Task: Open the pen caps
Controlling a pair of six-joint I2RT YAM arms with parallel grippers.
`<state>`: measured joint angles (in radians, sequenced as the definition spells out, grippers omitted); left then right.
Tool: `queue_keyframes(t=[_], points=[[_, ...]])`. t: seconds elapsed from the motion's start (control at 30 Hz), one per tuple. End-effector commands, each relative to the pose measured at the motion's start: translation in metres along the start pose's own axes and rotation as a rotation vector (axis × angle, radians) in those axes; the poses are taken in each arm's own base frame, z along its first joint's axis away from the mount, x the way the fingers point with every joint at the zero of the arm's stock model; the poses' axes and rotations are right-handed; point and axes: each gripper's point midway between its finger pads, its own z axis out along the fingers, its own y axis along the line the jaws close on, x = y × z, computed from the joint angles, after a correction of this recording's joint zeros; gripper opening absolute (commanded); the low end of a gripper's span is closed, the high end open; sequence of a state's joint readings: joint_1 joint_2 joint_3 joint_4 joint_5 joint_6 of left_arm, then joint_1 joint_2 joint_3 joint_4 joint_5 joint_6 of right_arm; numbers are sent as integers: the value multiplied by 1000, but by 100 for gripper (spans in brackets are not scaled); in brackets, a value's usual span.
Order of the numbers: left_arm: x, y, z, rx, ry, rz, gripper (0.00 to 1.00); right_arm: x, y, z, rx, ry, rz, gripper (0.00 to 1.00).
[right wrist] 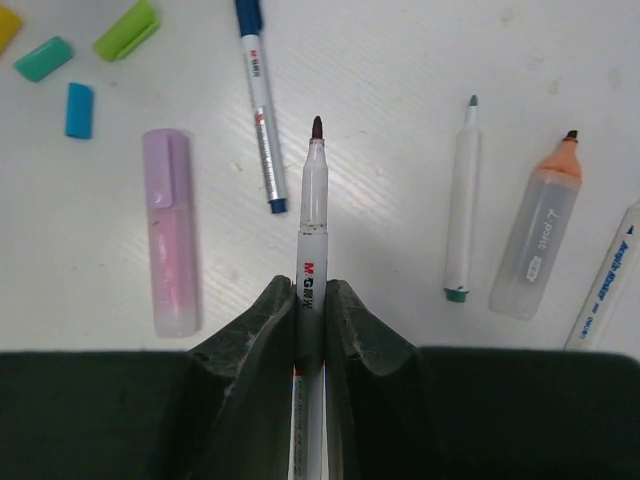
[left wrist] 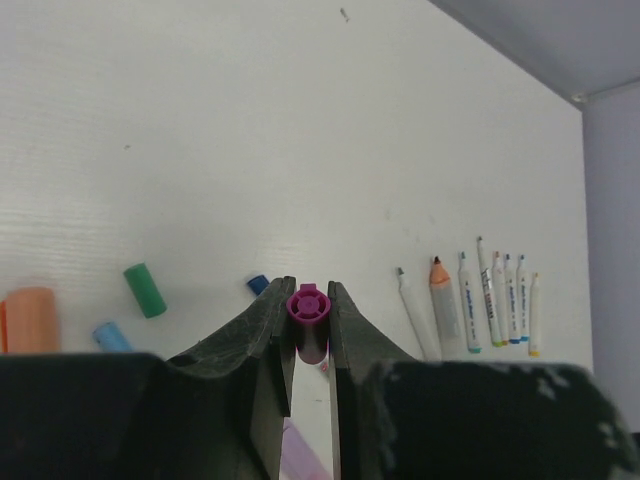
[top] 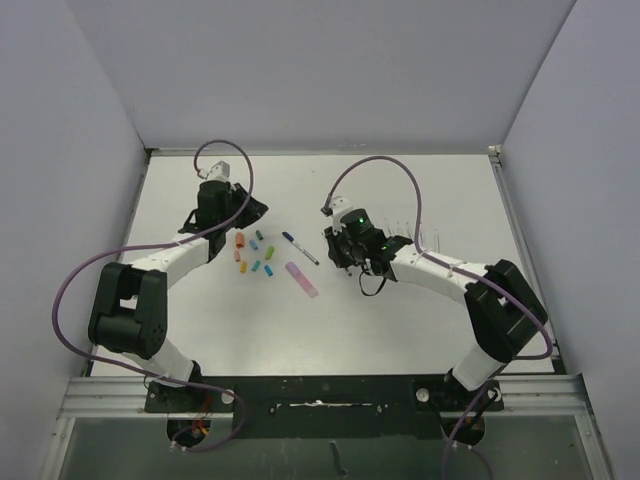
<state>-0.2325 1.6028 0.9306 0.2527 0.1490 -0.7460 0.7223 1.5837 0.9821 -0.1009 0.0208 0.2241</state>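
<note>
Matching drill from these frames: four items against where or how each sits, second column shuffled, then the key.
Items
1. magenta cap
2. dark-tipped pen
3. lilac highlighter
4. orange-tipped marker

States
A. lying on the table, tip bare
B. clamped in the right gripper
C. lying on the table, tip covered
D. clamped in the left gripper

Pairs: 1-D, 2-B, 3-C, 4-A
</note>
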Motion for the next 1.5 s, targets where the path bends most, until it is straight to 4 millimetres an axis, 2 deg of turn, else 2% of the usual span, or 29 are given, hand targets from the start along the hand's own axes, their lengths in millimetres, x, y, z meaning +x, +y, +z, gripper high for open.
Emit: queue_keyframes(t=[0.0, 0.27, 0.73, 0.93, 1.17, 1.23, 1.47], points=[[0, 9, -13, -63, 31, 101, 0, -17, -31, 15, 88, -2, -4, 0], [15, 41, -22, -192, 106, 185, 0, -12, -57, 43, 151, 39, -14, 0], [52, 72, -19, -251, 218, 190, 0, 5, -60, 72, 137, 101, 2, 1], [63, 83, -21, -281, 254, 193, 1, 12, -60, 79, 134, 122, 7, 11], [73, 91, -25, -301, 286, 202, 8, 11, -59, 80, 132, 121, 13, 27], [76, 94, -26, -307, 294, 205, 11, 8, -59, 79, 130, 112, 13, 34], [83, 104, -28, -335, 314, 205, 21, -18, -54, 68, 114, 33, -24, 43]])
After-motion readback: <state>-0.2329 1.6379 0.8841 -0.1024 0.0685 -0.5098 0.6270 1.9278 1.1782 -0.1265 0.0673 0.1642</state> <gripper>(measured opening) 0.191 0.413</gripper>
